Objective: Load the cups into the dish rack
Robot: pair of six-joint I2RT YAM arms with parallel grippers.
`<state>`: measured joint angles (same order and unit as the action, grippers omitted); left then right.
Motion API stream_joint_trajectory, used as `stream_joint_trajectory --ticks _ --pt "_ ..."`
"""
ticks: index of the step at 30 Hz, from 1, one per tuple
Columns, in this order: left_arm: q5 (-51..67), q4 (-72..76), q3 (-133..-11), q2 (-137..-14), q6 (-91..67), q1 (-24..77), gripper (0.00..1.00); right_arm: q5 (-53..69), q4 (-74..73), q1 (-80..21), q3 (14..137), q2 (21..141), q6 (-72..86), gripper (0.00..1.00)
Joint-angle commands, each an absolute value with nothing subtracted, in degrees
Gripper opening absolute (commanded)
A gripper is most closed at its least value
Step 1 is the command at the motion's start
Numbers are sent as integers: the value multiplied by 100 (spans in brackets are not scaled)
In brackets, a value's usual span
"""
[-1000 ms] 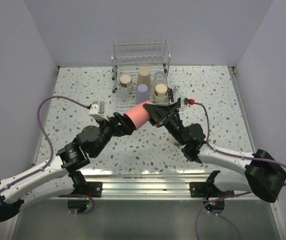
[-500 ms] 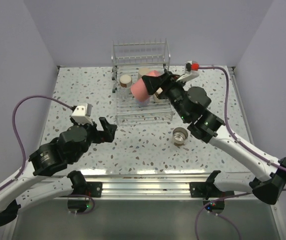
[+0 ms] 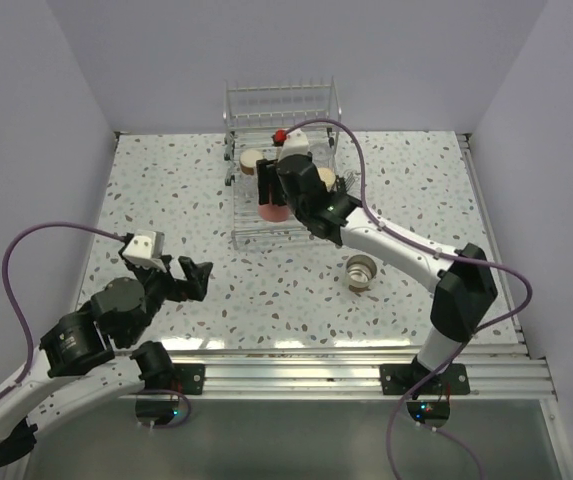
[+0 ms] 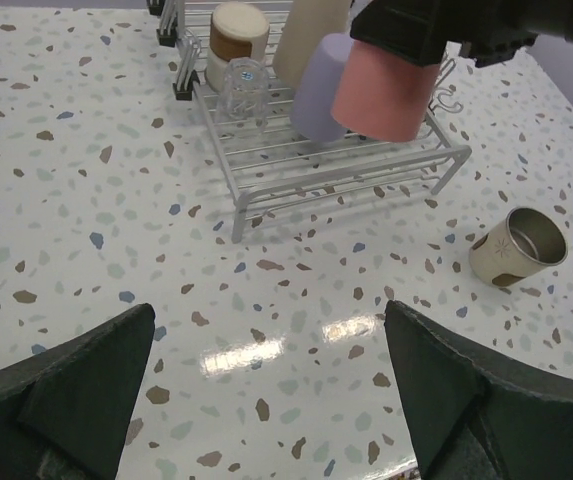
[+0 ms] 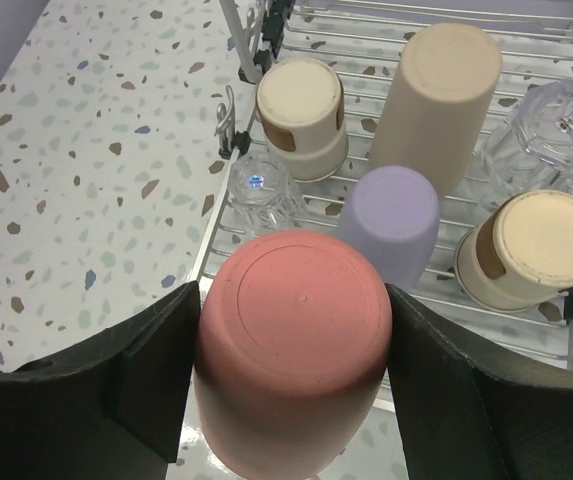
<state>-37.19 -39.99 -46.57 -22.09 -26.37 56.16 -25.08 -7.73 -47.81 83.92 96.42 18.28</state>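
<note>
1. Now that the right gripper has swung it down from mid-air, where both arms met a second ago, the coral-pink cup hangs upside down over the near row of the dish rack, just beside the lavender cup.
2. Its fingers are clamped on either side of the cup. I cannot tell whether the rim is touching the wires yet.
3. The left gripper has pulled back to its own side and hovers well above the table, jaws spread wide and empty.
4. To my eye the handover is done, so only lowering and letting go remain for this cup.
5. One metallic cup stands upright on the table right of the rack, probably next.
</note>
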Motion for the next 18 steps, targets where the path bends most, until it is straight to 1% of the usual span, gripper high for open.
stream_joint_trajectory --ticks 1,5,9,13,18 --pt "-3534 -3498 -4561 -2153 -2145 5625 100 -2619 -668 -4843 9043 9930 1512 0" --pt "-3595 -3366 -4439 -2004 -2153 5625 100 -2628 -563 -4878 9255 10300 1468 0" --pt "-3296 -3253 -4421 -1811 -2066 5625 100 -2584 -475 -4887 9439 10643 1503 0" --pt "-3419 -3243 -4368 -1618 -2039 5616 100 -2593 -369 -4930 9641 10977 1529 0" --pt "-3366 -3217 -4359 -1661 -1995 5607 100 -2654 -220 -4983 9799 11355 1441 0"
